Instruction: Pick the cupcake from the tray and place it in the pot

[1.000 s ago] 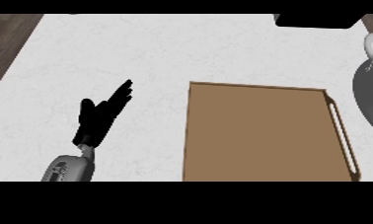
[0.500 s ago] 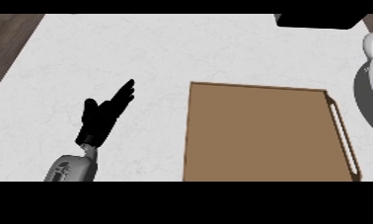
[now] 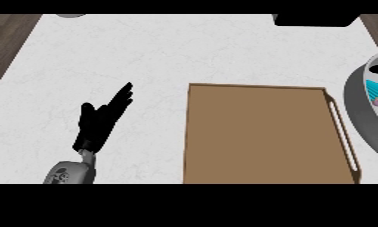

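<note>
A brown wooden tray (image 3: 258, 136) lies on the white counter at the lower right of the head view, with nothing on it. At the right edge a grey pot (image 3: 360, 111) is cut off by the frame; inside it shows the cupcake (image 3: 371, 85), white with a teal wrapper. My left hand (image 3: 100, 121) rests open on the counter left of the tray, fingers pointing up and to the right. My right hand does not show.
A black object (image 3: 314, 19) sits at the counter's far right edge. A grey rounded thing (image 3: 70, 15) peeks in at the far left. Dark wood floor (image 3: 13, 36) borders the counter on the left.
The view has shifted slightly, so more of the pot and the cupcake inside it shows at the right edge. The left hand has stayed put.
</note>
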